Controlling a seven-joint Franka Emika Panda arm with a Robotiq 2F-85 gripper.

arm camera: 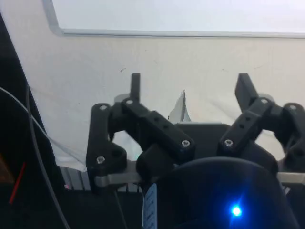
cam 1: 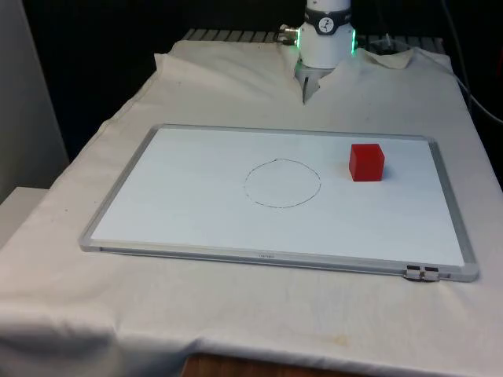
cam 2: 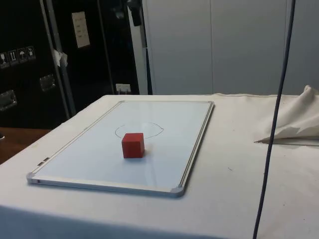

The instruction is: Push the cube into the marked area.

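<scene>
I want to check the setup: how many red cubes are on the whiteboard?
1. The red cube sits on the whiteboard, beside the drawn circle on the front view's right, outside its line. Nothing on the board could hide another.

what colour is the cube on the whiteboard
Red. The cube shows best in the front view, on the whiteboard.

White cylindrical robot arm base (cam 1: 325, 35), black band, green lights either side. Black two-finger plastic gripper (arm camera: 189, 88): jointed linkages, silver screws, flat narrow fingers (arm camera: 136, 87). Thin grey cables alongside.
</scene>
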